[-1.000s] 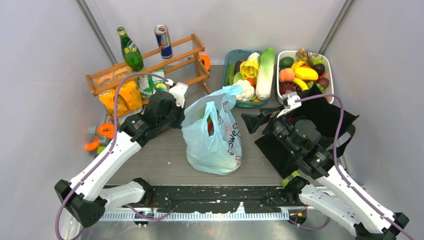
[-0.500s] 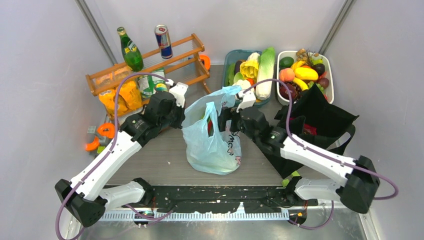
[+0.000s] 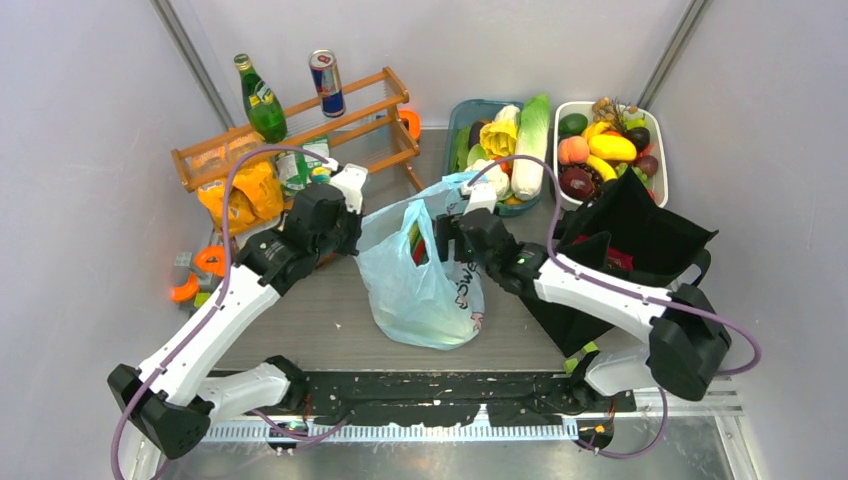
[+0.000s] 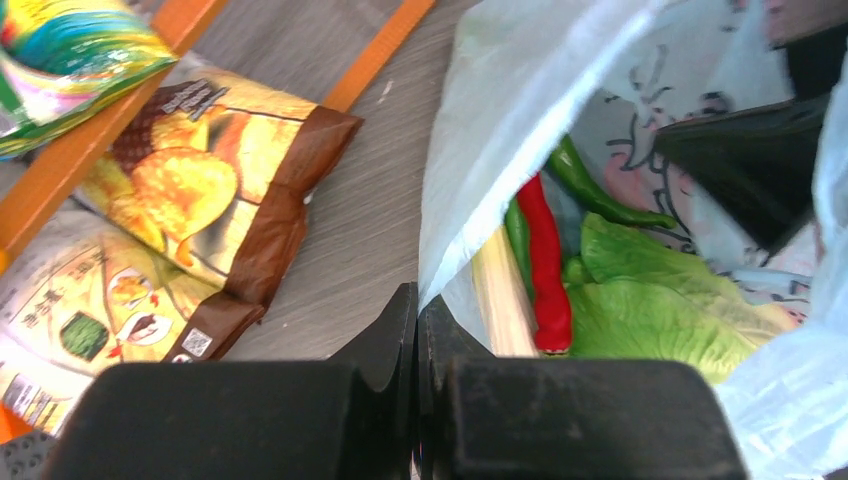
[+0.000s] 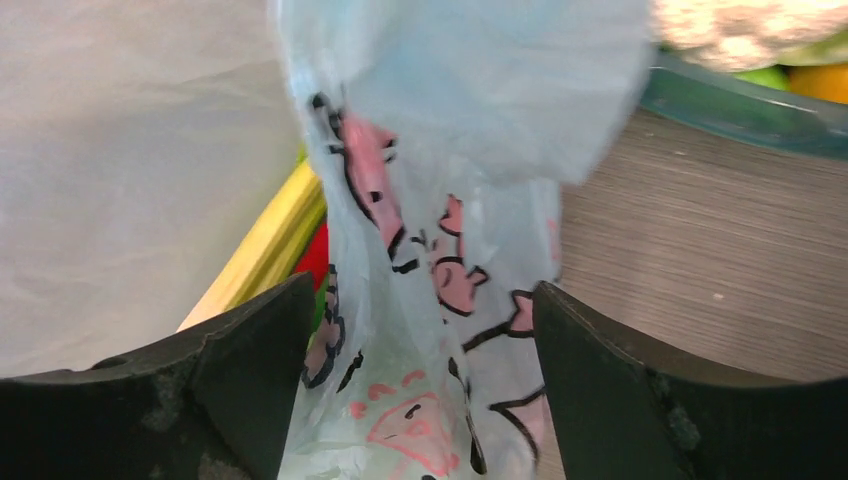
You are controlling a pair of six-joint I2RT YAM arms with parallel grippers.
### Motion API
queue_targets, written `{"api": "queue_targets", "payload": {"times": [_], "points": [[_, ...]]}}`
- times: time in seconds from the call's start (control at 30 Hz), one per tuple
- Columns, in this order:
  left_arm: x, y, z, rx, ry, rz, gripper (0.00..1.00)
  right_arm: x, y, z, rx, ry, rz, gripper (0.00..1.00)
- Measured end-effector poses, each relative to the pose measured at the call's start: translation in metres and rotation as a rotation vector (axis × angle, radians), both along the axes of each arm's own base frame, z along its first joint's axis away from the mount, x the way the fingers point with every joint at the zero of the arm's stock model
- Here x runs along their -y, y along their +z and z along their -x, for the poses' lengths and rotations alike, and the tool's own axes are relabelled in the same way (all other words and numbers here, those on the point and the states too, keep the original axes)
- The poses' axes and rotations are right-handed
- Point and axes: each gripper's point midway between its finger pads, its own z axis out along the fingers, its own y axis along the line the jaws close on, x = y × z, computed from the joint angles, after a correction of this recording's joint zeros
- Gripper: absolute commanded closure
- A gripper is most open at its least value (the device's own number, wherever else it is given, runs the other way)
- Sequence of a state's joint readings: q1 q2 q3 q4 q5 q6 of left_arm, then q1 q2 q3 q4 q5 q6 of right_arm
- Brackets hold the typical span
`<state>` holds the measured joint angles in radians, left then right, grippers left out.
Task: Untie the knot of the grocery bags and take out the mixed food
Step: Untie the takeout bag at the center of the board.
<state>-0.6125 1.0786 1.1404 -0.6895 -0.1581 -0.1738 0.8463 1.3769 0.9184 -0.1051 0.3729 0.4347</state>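
Far left of the blue bag (image 3: 425, 285) stands a wooden rack (image 3: 365, 100) carrying a green bottle (image 3: 262, 100) and a can (image 3: 326, 82), with crisp packets (image 3: 240, 195) leaning below it. The left gripper (image 4: 417, 300) is at the bag's left rim, its jaws pressed together with the thin plastic edge pinched between them. The bag sits between the two grippers, mouth open, handle loops apart. Inside it lie a pale stalk (image 4: 500, 290), a red chilli (image 4: 545, 250), a green chilli (image 4: 590, 190) and a leafy cabbage (image 4: 650, 310). The right gripper (image 5: 425, 300) is at the bag's right side, jaws spread wide, with a strip of the printed plastic hanging between them. Behind the bag and to its right are a vegetable tray (image 3: 458, 125) and a fruit tray (image 3: 662, 165). Right of the bag slumps the black tote (image 3: 650, 240), open
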Motion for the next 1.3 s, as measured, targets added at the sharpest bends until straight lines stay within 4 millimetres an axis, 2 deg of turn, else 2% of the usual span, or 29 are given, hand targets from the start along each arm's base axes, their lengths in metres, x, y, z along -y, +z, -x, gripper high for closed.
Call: {"api": "queue_targets", "payload": {"times": [0.07, 0.17, 0.3, 0.37, 0.5, 0.53, 0.57, 0.63, 0.7, 0.8, 0.97, 1.07, 1.1, 1.2, 1.3], "points": [[-0.009, 0.001, -0.003, 0.009, 0.032, -0.002, 1.00, 0.014, 0.004, -0.003, 0.011, -0.019, 0.004, 0.23], [-0.028, 0.003, -0.006, 0.024, 0.092, 0.001, 1.00, 0.057, 0.013, -0.010, 0.037, -0.096, 0.008, 0.30], [-0.051, 0.005, -0.009, 0.039, 0.169, -0.001, 1.00, 0.106, 0.021, -0.011, 0.063, -0.185, 0.038, 0.35], [-0.060, 0.005, -0.011, 0.043, 0.200, -0.006, 1.00, 0.121, 0.020, -0.011, 0.062, -0.211, 0.053, 0.35], [-0.065, 0.004, -0.012, 0.045, 0.221, -0.011, 1.00, 0.136, 0.009, -0.008, 0.035, -0.224, 0.084, 0.37], [-0.065, 0.004, -0.012, 0.045, 0.222, -0.012, 1.00, 0.138, 0.006, -0.007, 0.026, -0.224, 0.088, 0.37], [-0.065, 0.004, -0.012, 0.044, 0.221, -0.013, 0.96, 0.139, 0.005, -0.007, 0.020, -0.223, 0.091, 0.37], [-0.066, 0.003, -0.011, 0.039, 0.218, -0.017, 0.73, 0.138, 0.004, -0.006, 0.014, -0.210, 0.084, 0.37], [-0.064, 0.004, -0.009, 0.032, 0.200, -0.018, 0.45, 0.133, 0.004, -0.005, 0.006, -0.180, 0.072, 0.34], [-0.051, 0.015, -0.006, 0.038, 0.121, 0.018, 0.28, 0.121, 0.007, 0.000, 0.002, -0.107, 0.042, 0.23], [-0.024, 0.058, 0.000, 0.102, -0.017, 0.132, 0.21, 0.102, 0.033, 0.013, 0.053, 0.023, -0.042, 0.05], [-0.007, 0.090, 0.003, 0.162, -0.102, 0.204, 0.20, 0.092, 0.060, 0.022, 0.128, 0.101, -0.106, 0.00], [-0.001, 0.098, 0.004, 0.176, -0.127, 0.226, 0.20, 0.089, 0.070, 0.025, 0.158, 0.128, -0.126, 0.02], [0.017, 0.110, 0.002, 0.181, -0.189, 0.273, 0.21, 0.083, 0.094, 0.032, 0.234, 0.188, -0.165, 0.04], [0.036, 0.106, -0.004, 0.147, -0.232, 0.284, 0.22, 0.080, 0.102, 0.033, 0.259, 0.216, -0.168, 0.04]]}}
